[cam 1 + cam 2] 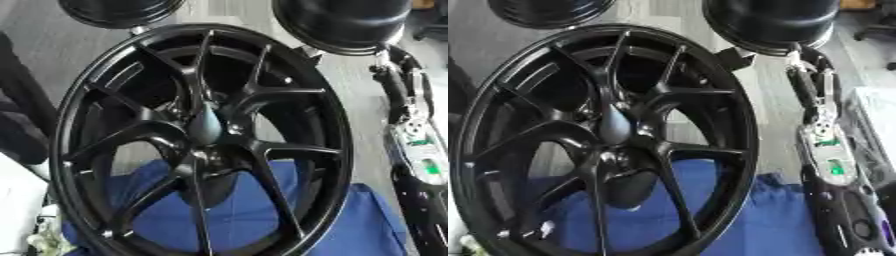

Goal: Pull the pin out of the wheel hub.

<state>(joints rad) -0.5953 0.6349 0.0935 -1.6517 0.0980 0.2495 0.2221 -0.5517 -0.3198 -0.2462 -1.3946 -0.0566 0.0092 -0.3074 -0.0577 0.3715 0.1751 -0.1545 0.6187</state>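
One large black wheel (201, 140) is filling most of both views, standing tilted with its spokes running in to the wheel hub (210, 137) near the middle of the frame. At the hub we are seeing a grey, tapered piece, rounded and pointing upward, which we are taking to be the pin (206, 125); it is sitting in the hub's centre, so the pin is lying where the task wants it gone from. Whether it is seated or already eased partway out, we cannot tell. Below the wheel a blue cloth (367, 225) is spreading across the lower part of the frame, and two dark round objects (346, 22) are hanging at the top edge. Down the right side of the frame our right arm (829, 150) is running as a black and silver limb with green marks, well apart from the hub; its hand is showing at the arm's upper end, and it is released. Our left hand seems to be partly showing at the lower left edge of both views. We are judging that nothing is gripping the pin now, and that the coming move is calling for a hand brought in to the hub's centre, fingers closing round the grey taper, then a straight draw along its axis.
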